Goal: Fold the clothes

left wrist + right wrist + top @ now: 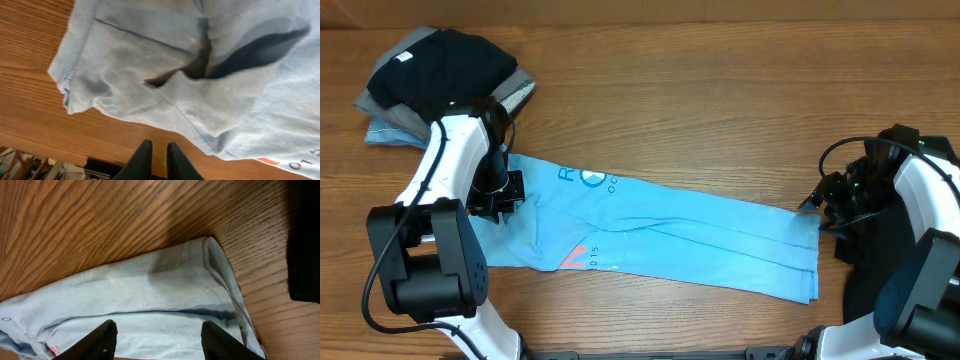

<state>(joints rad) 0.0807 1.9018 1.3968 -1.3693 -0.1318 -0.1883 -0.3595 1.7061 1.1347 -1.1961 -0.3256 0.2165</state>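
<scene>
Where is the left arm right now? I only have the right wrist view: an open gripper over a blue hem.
Observer: The left gripper is over the opposite, left end of the T-shirt, which lies as a long strip across the table.
Operator: Is it holding the fabric?
Observer: No. In the left wrist view its fingers are almost together, with nothing between them.
Operator: Any other clothes out?
Observer: A pile with a black garment on top lies at the table's far left corner.
</scene>
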